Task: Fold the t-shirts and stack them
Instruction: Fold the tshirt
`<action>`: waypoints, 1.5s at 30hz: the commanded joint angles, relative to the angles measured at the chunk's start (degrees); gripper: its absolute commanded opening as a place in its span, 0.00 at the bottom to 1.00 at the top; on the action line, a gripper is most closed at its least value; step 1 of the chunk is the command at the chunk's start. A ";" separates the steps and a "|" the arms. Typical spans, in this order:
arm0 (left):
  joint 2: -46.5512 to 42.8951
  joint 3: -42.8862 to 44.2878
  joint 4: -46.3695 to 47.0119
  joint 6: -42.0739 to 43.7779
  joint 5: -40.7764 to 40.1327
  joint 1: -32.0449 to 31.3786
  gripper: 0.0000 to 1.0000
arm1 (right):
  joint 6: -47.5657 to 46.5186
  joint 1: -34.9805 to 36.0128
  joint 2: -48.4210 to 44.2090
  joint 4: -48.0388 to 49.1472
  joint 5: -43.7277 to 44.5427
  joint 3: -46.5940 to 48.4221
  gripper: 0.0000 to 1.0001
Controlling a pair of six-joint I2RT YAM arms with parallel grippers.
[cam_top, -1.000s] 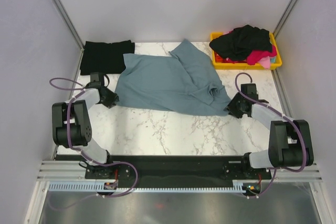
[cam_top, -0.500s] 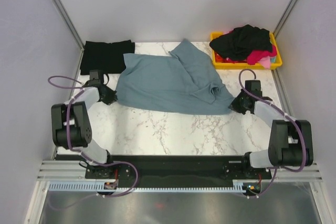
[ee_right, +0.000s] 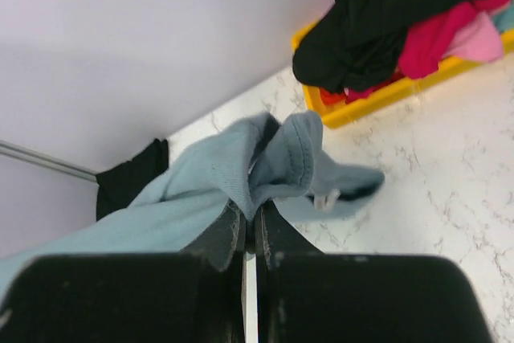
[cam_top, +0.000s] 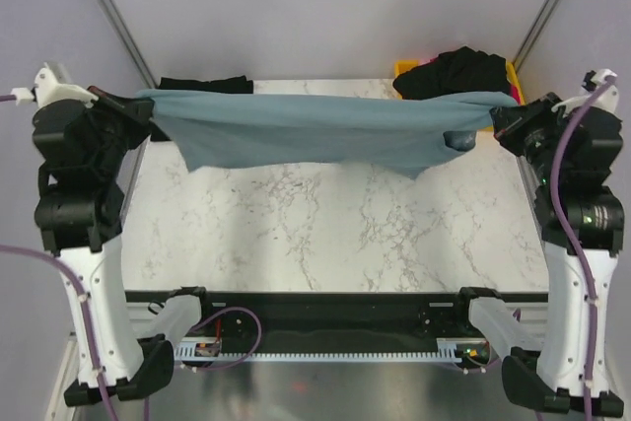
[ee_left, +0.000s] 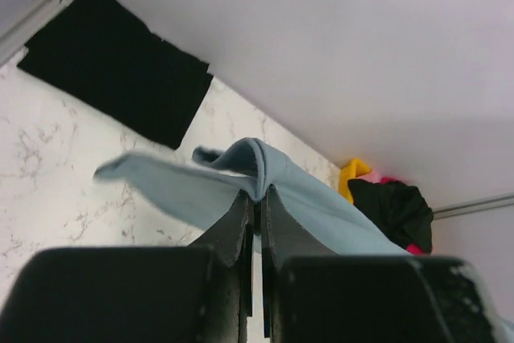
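Observation:
The slate blue-grey t-shirt (cam_top: 315, 130) hangs stretched in the air between both arms, high above the marble table. My left gripper (cam_top: 148, 110) is shut on its left end, seen pinched in the left wrist view (ee_left: 259, 192). My right gripper (cam_top: 496, 115) is shut on its right end, bunched between the fingers in the right wrist view (ee_right: 255, 208). A black t-shirt (cam_top: 202, 85) lies folded flat at the back left and shows in the left wrist view (ee_left: 112, 74). Black and pink-red shirts (cam_top: 463, 71) are heaped in the yellow bin.
The yellow plastic bin (ee_right: 377, 94) stands at the back right corner of the marble table (cam_top: 325, 234). Grey walls and metal frame posts close in the back and both sides. Both arms stand raised at the table's left and right edges.
Both arms have risen from low on the table to high at its sides. The blue-grey shirt, which lay spread on the table, has been lifted and pulled taut between them.

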 commanded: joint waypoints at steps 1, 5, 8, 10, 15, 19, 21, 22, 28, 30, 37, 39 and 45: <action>0.08 6.64 -9.92 5.03 -2.90 0.64 0.02 | -1.97 -0.76 -0.60 -10.53 3.45 6.44 0.00; 1.83 10.25 -10.62 6.70 -4.83 0.64 0.02 | -2.94 -0.76 4.30 -11.32 3.27 13.10 0.00; 6.12 12.71 -10.45 7.23 -4.48 0.55 0.02 | -2.77 -0.76 11.66 -9.93 -1.20 16.54 0.00; 9.73 15.00 -10.10 7.49 -2.04 0.64 0.02 | -1.20 -0.85 15.29 -7.21 -4.62 16.38 0.00; 25.52 23.15 -9.66 8.37 1.32 1.25 0.02 | 1.36 -0.67 30.22 -0.27 -11.04 22.24 0.00; 38.90 35.89 -9.57 9.60 8.67 2.39 0.02 | 1.89 -0.06 46.28 1.24 -17.45 36.74 0.00; 46.00 46.57 -10.70 9.43 13.16 3.27 0.02 | 2.85 0.03 50.36 3.43 -21.32 46.41 0.00; 47.61 50.21 -11.15 9.17 14.14 3.54 0.02 | 2.95 0.03 53.42 3.44 -21.95 50.00 0.00; 43.00 51.93 -5.18 8.19 23.19 6.96 0.02 | 2.34 -1.02 49.54 5.89 -24.15 57.62 0.00; 38.86 45.88 -1.16 8.81 23.64 7.23 0.02 | 0.85 -1.02 44.78 8.44 -23.02 47.44 0.00; 22.42 14.27 2.55 9.95 22.51 7.49 0.03 | 2.16 -0.93 25.62 19.78 -23.53 8.51 0.00; 17.24 -1.12 3.35 10.39 20.49 7.84 0.02 | 1.89 -0.67 22.71 21.72 -22.92 -3.71 0.00; 11.15 -31.99 2.65 7.67 16.88 16.86 0.03 | 3.12 -0.67 11.28 20.15 -15.21 -32.11 0.00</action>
